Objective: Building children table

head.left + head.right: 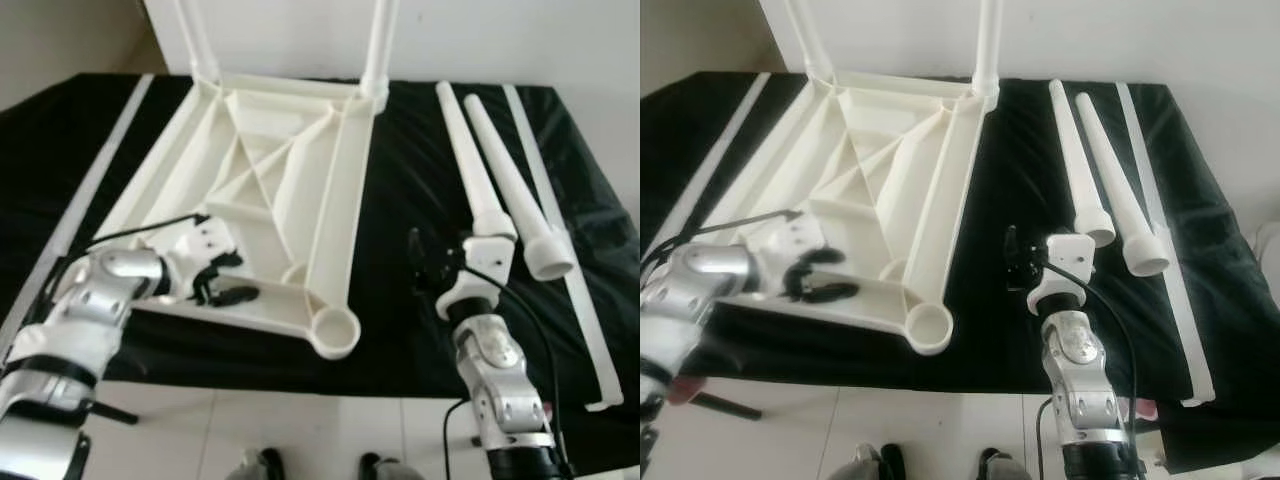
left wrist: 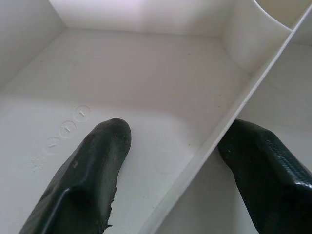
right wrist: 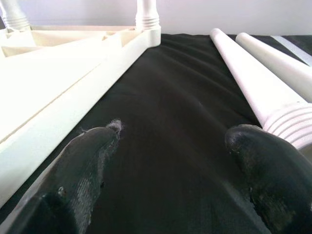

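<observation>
**A:** ok so where are your claws at?

**Me:** My left gripper (image 1: 222, 283) is reaching in from the side, elbow bent, with its fingers spread across a rib (image 2: 229, 129) on the underside of the tabletop (image 1: 262, 190). One finger (image 2: 85, 175) sits inside a compartment, the other on the far side of the rib, neither squeezing it. My right gripper (image 1: 418, 262) hangs low over the black cloth (image 1: 400, 180), pointing forward and nearly level, fingers wide apart and holding nothing.

**A:** and the table bits?

**Me:** The tabletop lies upside down on the cloth, with two legs (image 1: 380, 45) standing in the far corners and an empty socket (image 1: 335, 328) at the near corner. Two loose legs (image 1: 470, 165) lie side by side just right of my right gripper. A white strip (image 1: 560, 230) lies beyond them.

**A:** any brand or text?

**Me:** Only small round mould marks (image 2: 68, 129) in the plastic, can't read them.
</observation>
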Tool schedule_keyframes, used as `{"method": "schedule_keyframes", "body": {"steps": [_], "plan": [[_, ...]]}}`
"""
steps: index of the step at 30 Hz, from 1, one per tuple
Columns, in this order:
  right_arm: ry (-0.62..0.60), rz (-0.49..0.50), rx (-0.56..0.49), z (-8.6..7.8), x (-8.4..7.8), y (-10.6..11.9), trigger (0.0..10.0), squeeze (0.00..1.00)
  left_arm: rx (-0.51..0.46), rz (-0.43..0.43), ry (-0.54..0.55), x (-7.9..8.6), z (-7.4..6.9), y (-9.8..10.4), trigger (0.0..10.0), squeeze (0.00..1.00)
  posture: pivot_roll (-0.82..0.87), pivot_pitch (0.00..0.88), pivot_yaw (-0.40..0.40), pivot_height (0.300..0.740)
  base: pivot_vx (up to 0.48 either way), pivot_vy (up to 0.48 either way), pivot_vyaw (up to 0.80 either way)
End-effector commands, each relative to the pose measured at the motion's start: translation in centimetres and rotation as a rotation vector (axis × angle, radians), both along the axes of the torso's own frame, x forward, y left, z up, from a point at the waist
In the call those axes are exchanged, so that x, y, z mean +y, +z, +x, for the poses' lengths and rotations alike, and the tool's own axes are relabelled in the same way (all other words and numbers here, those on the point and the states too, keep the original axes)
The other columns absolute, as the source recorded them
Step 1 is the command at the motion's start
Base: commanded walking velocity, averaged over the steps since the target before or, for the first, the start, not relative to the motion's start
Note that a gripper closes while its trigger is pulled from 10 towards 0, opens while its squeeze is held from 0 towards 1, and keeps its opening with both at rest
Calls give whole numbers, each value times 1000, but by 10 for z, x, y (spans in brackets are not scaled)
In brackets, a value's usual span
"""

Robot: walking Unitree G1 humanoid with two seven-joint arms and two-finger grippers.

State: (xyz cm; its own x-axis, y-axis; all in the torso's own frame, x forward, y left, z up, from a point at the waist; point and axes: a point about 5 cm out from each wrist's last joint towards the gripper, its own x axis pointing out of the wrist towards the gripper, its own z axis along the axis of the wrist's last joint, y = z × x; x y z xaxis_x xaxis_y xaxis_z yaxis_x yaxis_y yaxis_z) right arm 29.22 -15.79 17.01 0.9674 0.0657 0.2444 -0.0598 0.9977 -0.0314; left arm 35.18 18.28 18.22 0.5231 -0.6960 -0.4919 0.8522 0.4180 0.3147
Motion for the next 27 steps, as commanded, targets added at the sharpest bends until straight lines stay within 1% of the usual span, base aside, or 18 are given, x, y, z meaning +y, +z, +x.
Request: {"method": "schedule_keyframes", "body": {"steps": [1,3,6,7,8,9,10,17,24,27], "plan": [[1,-6,21,-2,1,-4,10000,0,-148,29,350,16,12,-12,10000,0,-82,232,23,740,0,0,0],[2,-5,21,-2,1,-5,10000,0,-119,2,317,15,10,-12,10000,0,-82,232,26,740,0,0,0],[0,-4,23,-2,1,-5,10000,0,-103,-6,319,17,11,-14,10000,0,-80,231,28,740,0,0,0],[0,-4,23,-2,1,-5,10000,0,-99,0,340,20,11,-14,7843,0,-79,230,30,740,0,0,0],[0,-4,24,-2,1,-5,10000,0,-97,4,356,22,12,-15,7843,0,-79,230,30,740,0,0,0],[0,-4,25,-2,1,-6,10000,0,-101,-4,376,25,12,-13,1804,0,-75,229,29,740,0,0,0],[1,-3,25,-2,1,-6,10000,0,-108,-18,386,26,13,-12,0,0,-75,229,29,740,0,0,0],[15,-4,28,1,3,-6,10000,0,-132,-75,374,21,11,-4,0,0,-67,222,17,740,0,0,0],[27,-7,27,3,5,-6,10000,0,-131,-114,346,15,8,-2,0,0,-62,216,11,740,0,0,0],[33,-8,26,4,6,-5,10000,0,-122,-149,330,10,6,-1,0,0,-62,215,11,740,0,0,0]]}}
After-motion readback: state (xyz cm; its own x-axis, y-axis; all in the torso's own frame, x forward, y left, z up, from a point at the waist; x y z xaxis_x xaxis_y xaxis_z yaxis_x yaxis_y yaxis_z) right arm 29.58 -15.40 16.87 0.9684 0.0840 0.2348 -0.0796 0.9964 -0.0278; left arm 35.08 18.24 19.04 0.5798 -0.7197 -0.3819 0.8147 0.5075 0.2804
